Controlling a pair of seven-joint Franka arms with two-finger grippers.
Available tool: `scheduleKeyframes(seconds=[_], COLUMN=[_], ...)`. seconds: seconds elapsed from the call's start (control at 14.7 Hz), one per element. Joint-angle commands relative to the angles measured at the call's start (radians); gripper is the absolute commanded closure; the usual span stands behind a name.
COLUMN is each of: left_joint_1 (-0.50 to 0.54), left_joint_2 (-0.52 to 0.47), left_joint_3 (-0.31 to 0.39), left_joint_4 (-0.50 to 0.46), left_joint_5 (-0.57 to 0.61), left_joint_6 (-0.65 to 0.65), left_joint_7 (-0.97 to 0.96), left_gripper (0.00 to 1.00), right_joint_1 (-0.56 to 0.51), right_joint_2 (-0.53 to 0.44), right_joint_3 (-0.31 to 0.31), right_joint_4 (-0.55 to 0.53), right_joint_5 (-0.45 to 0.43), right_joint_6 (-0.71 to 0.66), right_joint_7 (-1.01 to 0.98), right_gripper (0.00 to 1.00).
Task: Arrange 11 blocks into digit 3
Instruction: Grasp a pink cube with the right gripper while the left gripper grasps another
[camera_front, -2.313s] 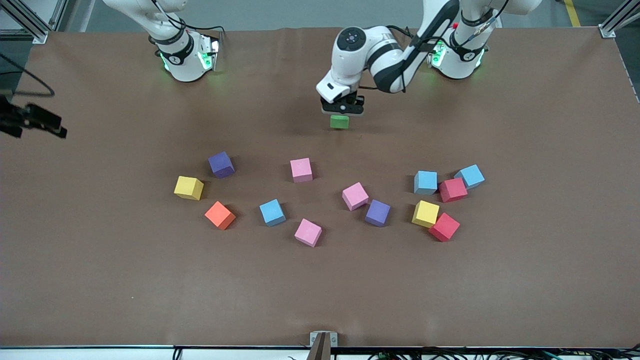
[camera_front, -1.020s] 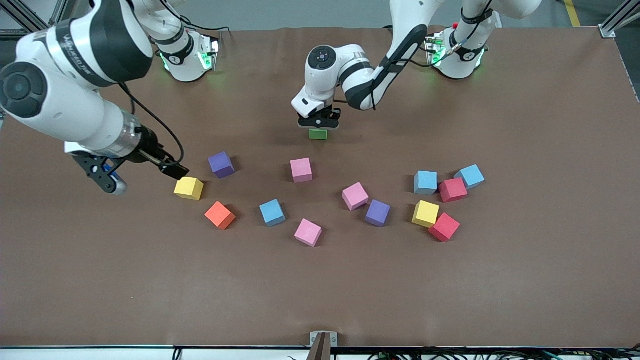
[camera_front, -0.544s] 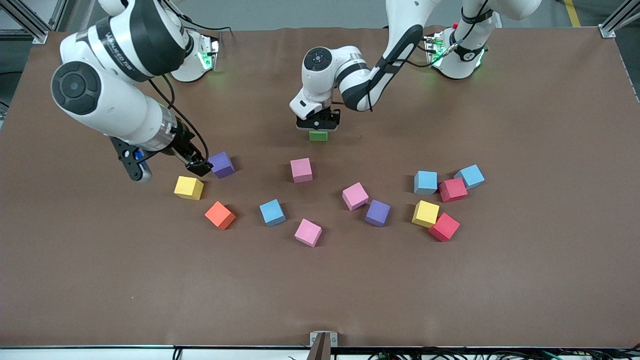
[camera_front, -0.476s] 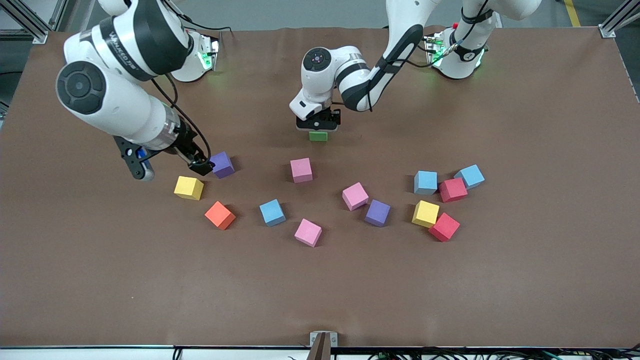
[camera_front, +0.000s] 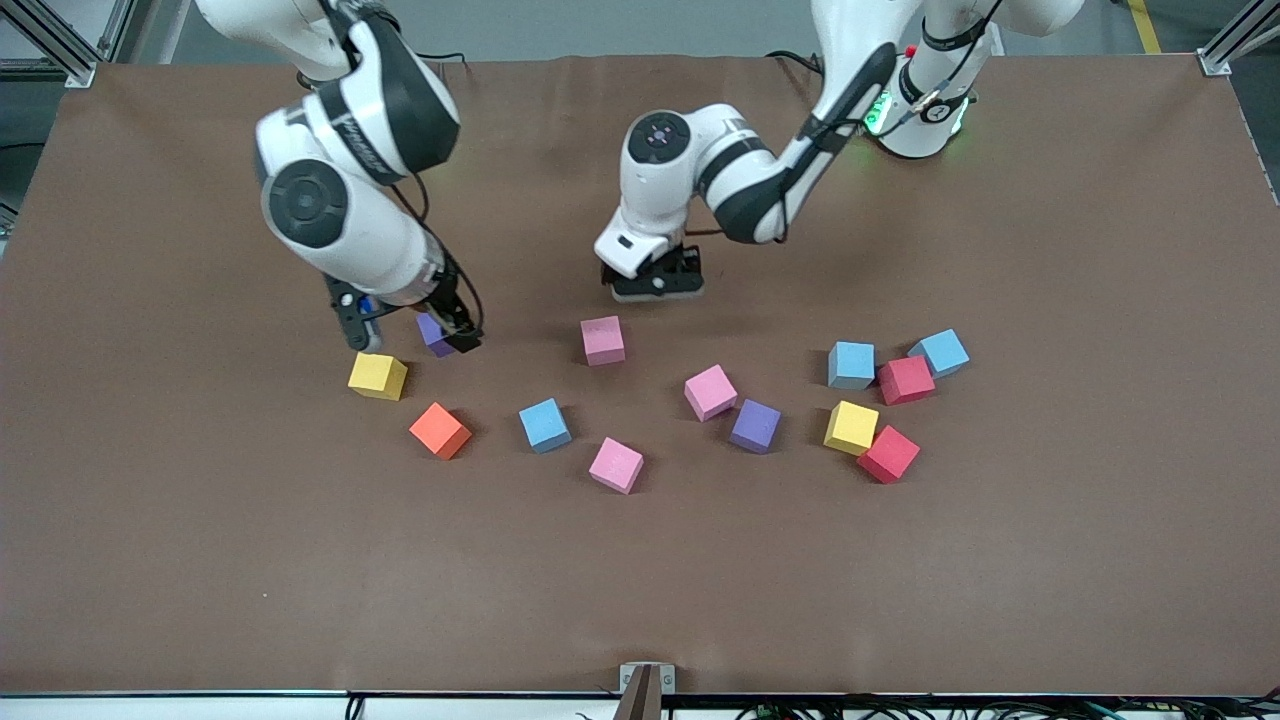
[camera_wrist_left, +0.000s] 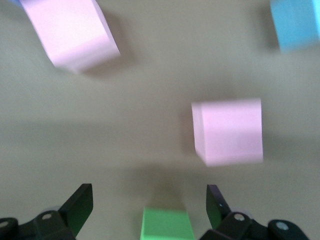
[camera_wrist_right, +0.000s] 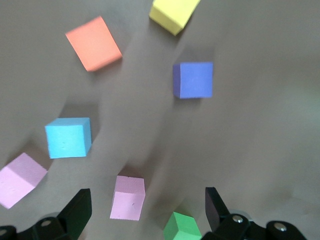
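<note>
Green block (camera_wrist_left: 166, 224) sits on the table between the left gripper's (camera_front: 655, 285) spread fingers, released, farther from the front camera than the loose blocks. Right gripper (camera_front: 405, 325), fingers apart and empty, hovers high, well to the side of a purple block (camera_front: 433, 334); best to centre squarely over it, descend straight, avoid nudging the yellow block (camera_front: 377, 375) nearby.

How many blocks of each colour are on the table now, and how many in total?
Pink blocks: 3
Blue blocks: 3
Purple blocks: 2
Yellow blocks: 2
Red blocks: 2
Orange block: 1
Green block: 1
Total: 14
</note>
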Motion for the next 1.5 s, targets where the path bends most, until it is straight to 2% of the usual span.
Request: scheduleKeyframes(seconds=[0.0,0.14,0.27,0.41,0.54,0.82,1.02,1.16,1.43], left_joint_1=[0.070,0.120,0.126,0.121,0.120,0.123,0.126,0.130,0.124], left_joint_2=[0.025,0.060,0.105,0.184,0.255,0.255,0.246,0.240,0.249], left_joint_3=[-0.005,0.002,0.025,0.059,0.081,0.090,0.088,0.088,0.088], left_joint_4=[0.068,0.100,0.137,0.224,0.304,0.304,0.308,0.309,0.295], left_joint_5=[0.022,0.023,0.020,0.022,0.023,0.024,0.017,0.016,0.020], left_joint_6=[-0.043,-0.045,-0.045,-0.045,-0.045,-0.101,-0.127,-0.140,-0.141], left_joint_7=[-0.021,-0.024,-0.056,-0.192,-0.248,-0.248,-0.248,-0.248,-0.248], left_gripper=[0.00,0.00,0.00,0.00,0.00,0.00,0.00,0.00,0.00], right_joint_1=[0.017,0.019,0.028,0.023,0.022,0.043,0.062,0.069,0.118], right_joint_2=[-0.008,-0.002,0.027,0.025,0.031,0.031,0.043,0.060,0.103], right_joint_3=[-0.010,-0.011,-0.011,-0.013,-0.011,-0.005,-0.005,-0.005,-0.007], right_joint_4=[-0.033,-0.027,-0.029,-0.029,-0.026,-0.007,-0.007,-0.009,-0.013], right_joint_5=[0.006,0.003,0.003,0.003,-0.020,-0.036,-0.031,0.004,0.006], right_joint_6=[0.030,0.064,0.082,0.064,0.062,0.052,0.107,0.113,0.180], right_joint_7=[0.029,0.029,0.031,0.026,0.020,0.029,0.039,0.060,0.161], right_gripper=[0.00,0.00,0.00,0.00,0.00,0.00,0.00,0.00,0.00])
